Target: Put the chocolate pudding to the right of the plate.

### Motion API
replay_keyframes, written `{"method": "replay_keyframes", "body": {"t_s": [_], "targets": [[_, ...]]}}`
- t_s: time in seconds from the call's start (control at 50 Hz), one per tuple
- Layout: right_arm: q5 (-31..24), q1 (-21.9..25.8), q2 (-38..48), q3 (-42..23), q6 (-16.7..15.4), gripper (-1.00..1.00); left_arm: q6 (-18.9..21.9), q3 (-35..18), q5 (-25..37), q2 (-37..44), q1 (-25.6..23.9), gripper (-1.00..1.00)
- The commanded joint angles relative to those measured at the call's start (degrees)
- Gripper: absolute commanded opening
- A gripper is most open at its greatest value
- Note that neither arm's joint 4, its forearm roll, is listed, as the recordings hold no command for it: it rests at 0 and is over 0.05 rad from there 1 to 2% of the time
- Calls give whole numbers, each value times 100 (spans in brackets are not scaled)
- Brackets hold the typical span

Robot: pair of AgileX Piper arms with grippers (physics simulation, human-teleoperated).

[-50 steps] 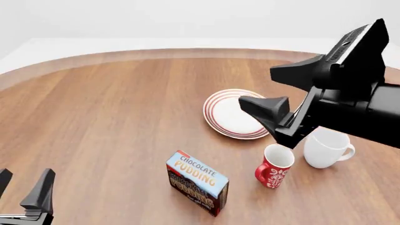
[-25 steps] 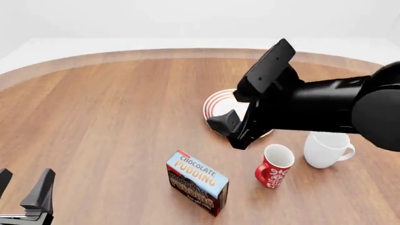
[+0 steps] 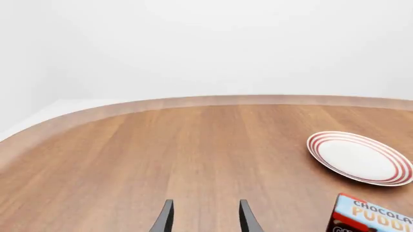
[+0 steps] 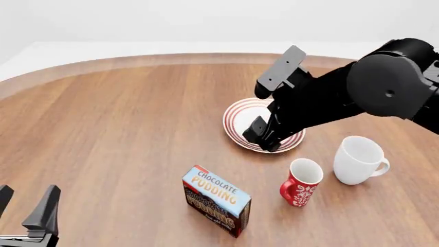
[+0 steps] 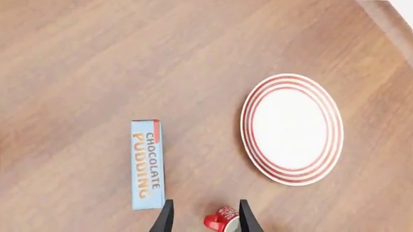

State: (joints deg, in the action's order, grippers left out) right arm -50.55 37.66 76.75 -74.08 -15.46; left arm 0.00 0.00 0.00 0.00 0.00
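The right gripper (image 5: 202,216) hangs high over the plate (image 4: 240,116), its fingers parted with nothing between them. From its own camera it looks straight down on the table (image 4: 116,128), and only the red mug (image 5: 223,218) shows in the gap far below. In the front view the black arm covers the plate's right half.

The chocolate pudding (image 4: 217,199) stands upright on the wood, nearer the robot than the plate and a little to its left, untouched. The red mug sits just right of the plate's near edge, with a white mug (image 4: 359,159) beyond it, further right of the plate.

The left gripper (image 3: 202,216) rests low, well to the left of the plate, also parted and holding nothing.

This looks like the approach step: no grasp is made yet. The next move likely calls for the right arm to come back toward the box, drop, and line its fingers across the narrow faces. The mugs crowd the spot right of the plate, so placing may be tight.
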Motion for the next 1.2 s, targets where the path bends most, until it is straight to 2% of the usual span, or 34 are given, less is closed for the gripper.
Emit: {"method": "replay_keyframes", "body": {"t_s": [0.02, 0.2, 0.34, 0.7, 0.84, 1.0, 1.2], "targets": [[-156, 12, 140, 1, 12, 100, 0, 0, 0, 0, 0, 100], [-140, 69, 220, 46, 28, 100, 0, 0, 0, 0, 0, 100], [-58, 326, 508, -67, 197, 100, 0, 0, 0, 0, 0, 100], [52, 737, 1005, -350, 385, 100, 0, 0, 0, 0, 0, 100], [123, 952, 1216, -428, 597, 100, 0, 0, 0, 0, 0, 100], [199, 856, 1246, -399, 610, 100, 0, 0, 0, 0, 0, 100], [270, 974, 1340, -360, 700, 100, 0, 0, 0, 0, 0, 100]]}}
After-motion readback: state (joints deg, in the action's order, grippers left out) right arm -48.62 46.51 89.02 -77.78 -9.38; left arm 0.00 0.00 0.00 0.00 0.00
